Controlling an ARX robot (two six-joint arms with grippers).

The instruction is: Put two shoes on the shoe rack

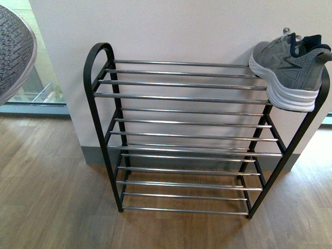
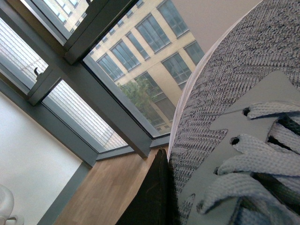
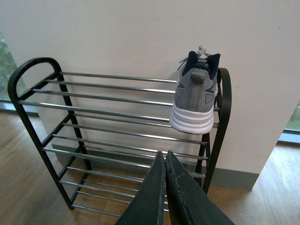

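Up against the left tool (image 2: 157, 199), the held shoe (image 2: 234, 117) fills the right side of the left wrist view: grey knit and pale laces, with one dark finger lying along its edge. The other finger is hidden, but the shoe hangs clear of the floor, so I judge this tool is clamped on it. The front view catches only a curved slice of that shoe (image 1: 13, 46) at its far left edge, so its long axis cannot be read well from there.

Right of and beyond the left tool stands the rack (image 1: 181, 97), against a white wall. Its top tier carries the placed shoe (image 1: 288, 70) at the far right end, lying across the bars with the heel towards the robot and the toe towards the wall.

Straight ahead of the right tool (image 3: 165, 187), the same shoe (image 3: 194, 101) shows its heel. This tool has its fingers pressed together with nothing between them.

Free top bars lie between the left tool and the placed shoe, so the left arm is nearer and already loaded; the move likely needs the held shoe turned across the bars, toe to the wall, beside its mate
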